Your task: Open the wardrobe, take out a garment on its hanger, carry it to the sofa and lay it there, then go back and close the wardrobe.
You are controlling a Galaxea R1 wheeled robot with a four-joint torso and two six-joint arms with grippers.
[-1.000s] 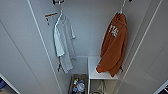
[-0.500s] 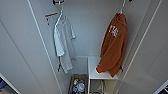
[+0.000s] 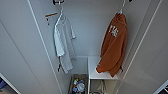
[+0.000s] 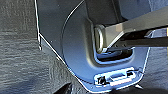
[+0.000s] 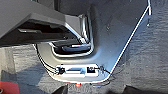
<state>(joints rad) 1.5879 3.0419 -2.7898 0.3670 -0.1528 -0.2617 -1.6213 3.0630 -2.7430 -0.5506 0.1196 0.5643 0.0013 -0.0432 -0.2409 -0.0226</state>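
Observation:
The wardrobe [image 3: 27, 55] stands open in front of me, its white doors swung out to both sides. Inside on the right hangs the garment [image 3: 113, 50], a rust-orange long-sleeved top with a small white print. It hangs from the hanger [image 3: 121, 8], whose thin white hook rises from its neck to the rail. The garment's lower hem rests near a white shelf [image 3: 93, 66].
A white shirt [image 3: 63, 47] hangs on the left side of the wardrobe. A basket [image 3: 78, 86] of small items sits on the wardrobe floor. Both wrist views look down past the robot's dark plates at dark carpet [image 4: 20, 50] [image 5: 152, 62], with something red [image 5: 7, 88] at one corner.

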